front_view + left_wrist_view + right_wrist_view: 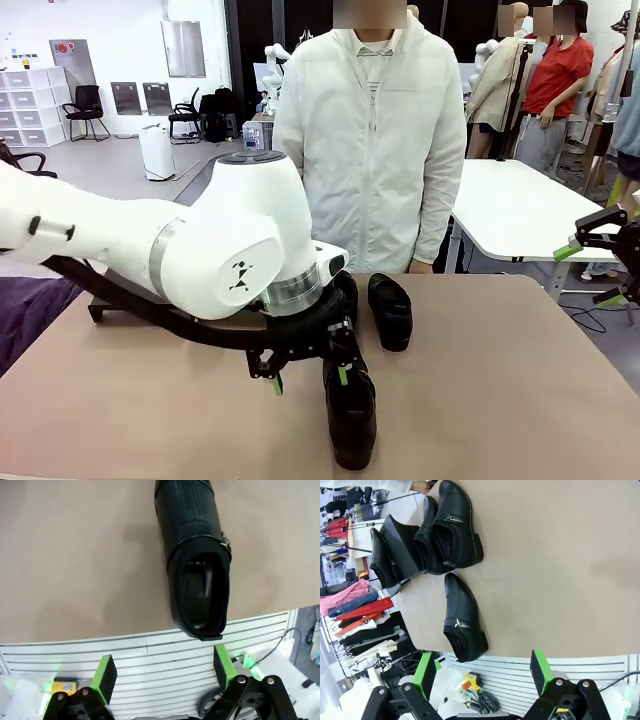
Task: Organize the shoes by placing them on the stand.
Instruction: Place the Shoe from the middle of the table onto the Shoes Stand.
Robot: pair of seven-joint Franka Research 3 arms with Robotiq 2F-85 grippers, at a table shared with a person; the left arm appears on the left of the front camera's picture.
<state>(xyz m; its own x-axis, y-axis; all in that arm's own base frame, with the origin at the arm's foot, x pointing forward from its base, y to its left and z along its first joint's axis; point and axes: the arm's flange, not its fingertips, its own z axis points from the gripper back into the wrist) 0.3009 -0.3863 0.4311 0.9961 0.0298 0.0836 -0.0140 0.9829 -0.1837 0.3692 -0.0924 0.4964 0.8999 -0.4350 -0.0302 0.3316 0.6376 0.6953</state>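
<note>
Shoe (350, 412) lying by near edge of table (500, 380), just beside released left hand (310, 380); right hand (590, 272) released beyond right edge.

White table (520, 205), grey floor (115, 165), office chairs (87, 106)

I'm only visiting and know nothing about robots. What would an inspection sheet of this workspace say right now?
Surface: tan tabletop, flat, no spills seen.
Job's things: four black shoes; near shoe by the robot's edge, second shoe farther off, the rest at the stand.
Clutter: nothing seen.
Grippers: left end effector open, over the near shoe's heel; right end effector open, holding nothing.
Cables: loose bundle below the table edge.
Surroundings: person in a white jacket at the far side; white table behind; clothes rack.
</note>
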